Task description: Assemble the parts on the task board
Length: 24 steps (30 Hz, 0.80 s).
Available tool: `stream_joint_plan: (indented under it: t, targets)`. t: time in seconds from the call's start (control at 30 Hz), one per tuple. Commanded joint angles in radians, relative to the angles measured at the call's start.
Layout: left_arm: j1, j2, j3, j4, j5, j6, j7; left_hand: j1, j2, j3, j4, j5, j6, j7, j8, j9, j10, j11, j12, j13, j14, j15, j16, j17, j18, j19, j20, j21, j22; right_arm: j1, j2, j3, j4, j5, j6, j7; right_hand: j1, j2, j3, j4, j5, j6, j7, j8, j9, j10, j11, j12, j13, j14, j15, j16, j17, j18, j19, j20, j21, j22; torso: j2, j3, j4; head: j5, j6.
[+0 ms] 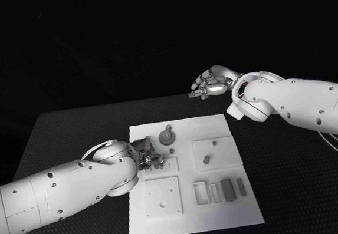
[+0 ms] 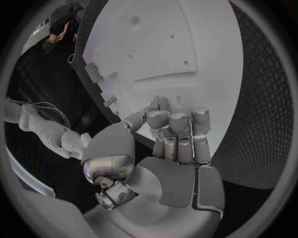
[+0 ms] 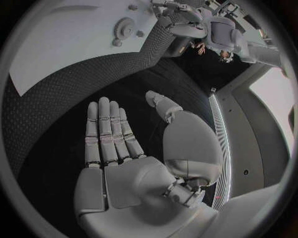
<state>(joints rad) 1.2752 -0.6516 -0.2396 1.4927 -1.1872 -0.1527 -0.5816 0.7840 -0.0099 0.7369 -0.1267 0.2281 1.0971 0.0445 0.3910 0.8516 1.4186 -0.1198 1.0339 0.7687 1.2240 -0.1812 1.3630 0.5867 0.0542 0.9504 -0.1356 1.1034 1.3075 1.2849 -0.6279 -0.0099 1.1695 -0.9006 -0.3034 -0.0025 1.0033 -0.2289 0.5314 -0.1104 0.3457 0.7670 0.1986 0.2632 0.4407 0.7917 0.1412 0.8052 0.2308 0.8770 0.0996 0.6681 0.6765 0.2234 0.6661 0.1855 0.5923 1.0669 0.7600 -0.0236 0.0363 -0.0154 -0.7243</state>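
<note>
Left hand [image 1: 147, 156] curls over the task board [image 1: 195, 223] beside the gear [image 1: 167, 136].

A black desk [image 1: 69, 138] with a finely textured matte top stretches left to right, and beyond its far edge the room falls away into plain, unlit darkness.

The task board [image 1: 192, 209] is white. The parts are grey, for example the gear [image 1: 167, 137] and the small bars [image 1: 228, 188]. The desk [image 1: 70, 143] is black with a fine dotted texture. Both arms are white, and the left hand [image 1: 147, 156] and the right hand [image 1: 209, 83] are silver.
</note>
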Motion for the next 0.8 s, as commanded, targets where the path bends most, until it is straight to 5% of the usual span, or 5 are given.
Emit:
stream_joint_plan:
  t: [0.03, 0.8]
  targets:
    - [-0.002, 0.002, 0.0, 0.003, -0.008, 0.006, 0.005, 0.052, 0.039, 0.003, 0.002, 0.007, 0.147, -0.07, 0.007, 0.002, -0.024, -0.014, -0.003, -0.001, 0.015, -0.021, 0.003, -0.001, 0.009, 0.001, -0.132, 0.003, 0.013, -0.001, -0.001, 0.0, 0.003, 0.001, 0.012, 0.01, -0.009, -0.002, -0.003, 0.006, 0.004, -0.008, 0.023, 0.007, -0.002, -0.009, -0.001, 0.004, -0.001, -0.009, -0.001, 0.007, -0.001, 0.011, -0.001, 0.006, -0.004, 0.001, 0.0, -0.0001, 0.0001, 0.001, -0.001]
    - [-0.007, 0.002, 0.0, 0.004, -0.008, 0.02, 0.002, 0.055, 0.038, 0.002, 0.004, 0.006, 0.147, -0.07, 0.006, 0.002, -0.024, -0.014, -0.003, -0.002, 0.015, -0.022, 0.003, -0.002, 0.009, 0.002, -0.132, 0.003, 0.013, -0.002, -0.001, 0.0, 0.002, 0.003, 0.013, 0.011, -0.009, -0.001, -0.004, 0.006, 0.005, -0.009, 0.023, 0.007, -0.003, -0.01, -0.001, 0.006, -0.004, -0.01, -0.001, 0.008, -0.002, 0.012, -0.002, 0.006, -0.005, 0.002, 0.0, -0.0004, 0.0002, 0.002, -0.004]
